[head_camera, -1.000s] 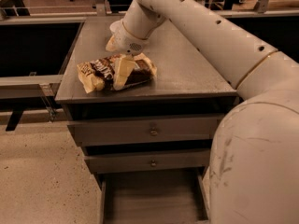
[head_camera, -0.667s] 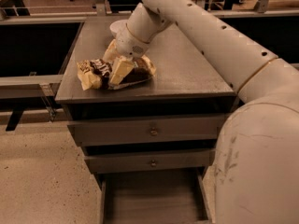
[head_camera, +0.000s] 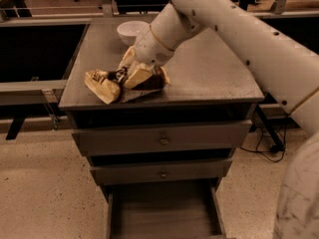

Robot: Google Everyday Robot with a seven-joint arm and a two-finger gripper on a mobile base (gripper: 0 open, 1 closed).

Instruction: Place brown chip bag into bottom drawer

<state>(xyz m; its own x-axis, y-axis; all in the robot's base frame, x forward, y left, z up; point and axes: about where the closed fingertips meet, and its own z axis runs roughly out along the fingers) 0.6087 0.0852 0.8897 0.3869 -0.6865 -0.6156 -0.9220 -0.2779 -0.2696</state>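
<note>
The brown chip bag (head_camera: 105,84) lies crumpled on the grey cabinet top (head_camera: 209,78), near its front left edge. My gripper (head_camera: 132,68) reaches down from the upper right and sits on the bag's right half. Its cream fingers (head_camera: 138,76) are pressed in on the bag from both sides. The bag still rests on the top. The bottom drawer (head_camera: 162,210) is pulled out below, a wide shallow tray with nothing in it.
A white bowl (head_camera: 131,31) stands at the back of the cabinet top, just behind my gripper. Two shut knob-fronted drawers (head_camera: 162,140) sit above the open one. My arm (head_camera: 249,29) crosses the upper right. A cable (head_camera: 264,143) lies on the floor to the right.
My gripper has moved sideways over the bag and its fingers have drawn closer together around it. The view has not shifted, and the open bottom drawer looks the same.
</note>
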